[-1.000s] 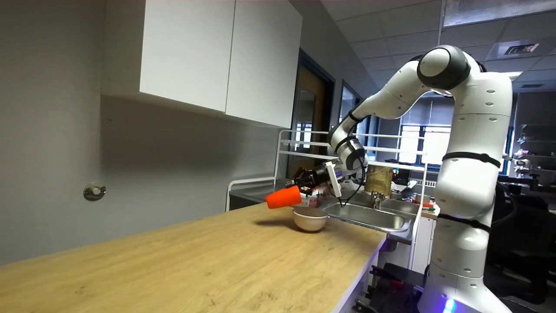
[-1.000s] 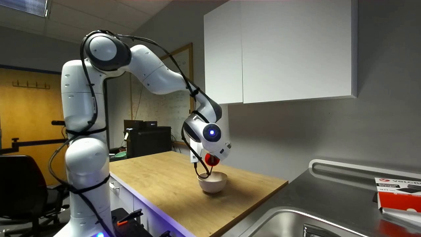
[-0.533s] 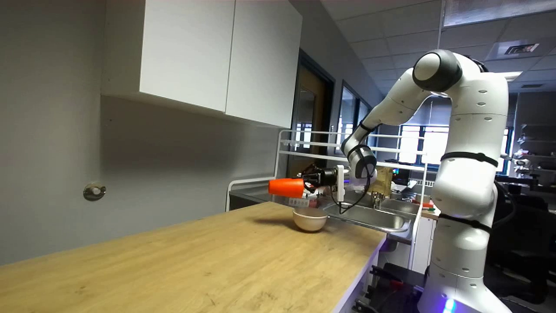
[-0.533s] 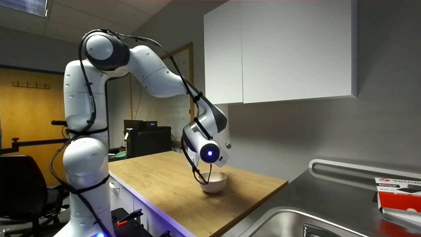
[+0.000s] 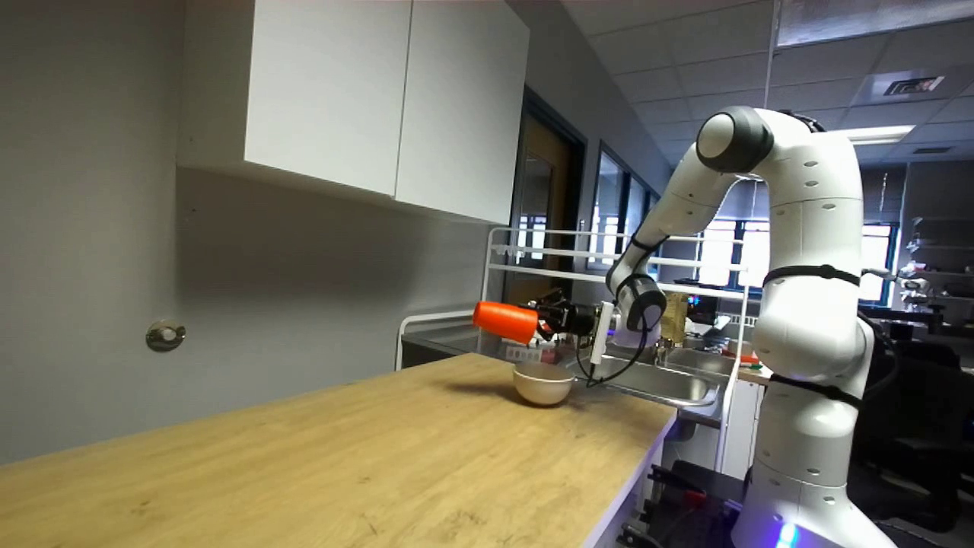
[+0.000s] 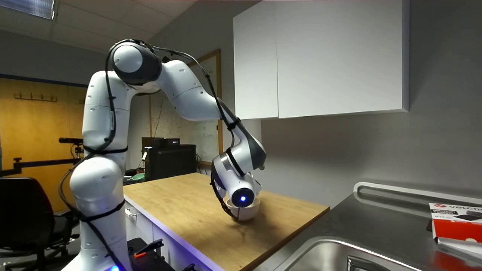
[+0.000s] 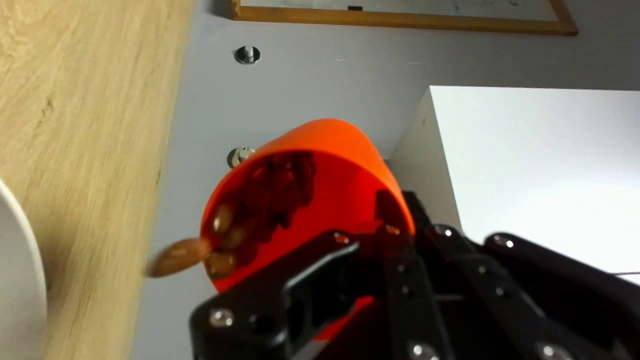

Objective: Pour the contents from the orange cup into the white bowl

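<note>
With gripper (image 5: 543,317) clamped on the tilted orange cup (image 5: 502,321), at 11 o'clock above the white bowl (image 5: 543,391) in an exterior view, tip slowly, easing brown pieces (image 7: 231,237) over the rim.

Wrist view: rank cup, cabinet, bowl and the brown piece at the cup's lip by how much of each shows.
Largest to smallest, visible part only:
1. Cabinet, cut off by the frame
2. Cup, near the camera
3. Bowl, just a slice at the left edge
4. Brown piece, blurred
</note>
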Robot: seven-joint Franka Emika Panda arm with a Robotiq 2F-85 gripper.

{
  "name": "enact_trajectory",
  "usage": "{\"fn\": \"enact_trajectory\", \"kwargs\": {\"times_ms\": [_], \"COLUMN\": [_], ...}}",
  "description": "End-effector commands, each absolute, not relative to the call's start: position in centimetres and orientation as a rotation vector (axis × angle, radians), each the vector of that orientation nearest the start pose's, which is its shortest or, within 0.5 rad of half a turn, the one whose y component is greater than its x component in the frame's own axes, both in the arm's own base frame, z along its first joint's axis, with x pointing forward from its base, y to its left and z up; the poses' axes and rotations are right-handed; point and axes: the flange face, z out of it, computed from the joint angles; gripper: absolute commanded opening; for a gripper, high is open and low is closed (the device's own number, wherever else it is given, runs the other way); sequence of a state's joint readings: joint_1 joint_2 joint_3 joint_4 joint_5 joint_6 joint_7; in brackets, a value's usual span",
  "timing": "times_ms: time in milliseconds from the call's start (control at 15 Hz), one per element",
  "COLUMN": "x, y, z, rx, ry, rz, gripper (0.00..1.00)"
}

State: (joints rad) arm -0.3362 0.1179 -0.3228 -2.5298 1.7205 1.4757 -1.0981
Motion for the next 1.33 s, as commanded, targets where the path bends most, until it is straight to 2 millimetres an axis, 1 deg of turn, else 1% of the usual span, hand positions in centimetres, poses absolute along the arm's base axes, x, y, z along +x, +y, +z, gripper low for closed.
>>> {"fn": "enact_trajectory", "kwargs": {"times_ms": [0, 333, 733, 1267], "x": [41.5, 42.2, 43.0, 43.7], "y": [-17.8, -18.9, -20.5, -20.8], "z": [27.4, 26.8, 27.3, 27.7], "rx": [-1.346, -1.321, -1.318, -1.337], "ry": [0.456, 0.434, 0.398, 0.338], "rz": [-0.638, -0.616, -0.623, -0.613], "gripper": [0.01, 0.01, 0.01, 0.02]}}
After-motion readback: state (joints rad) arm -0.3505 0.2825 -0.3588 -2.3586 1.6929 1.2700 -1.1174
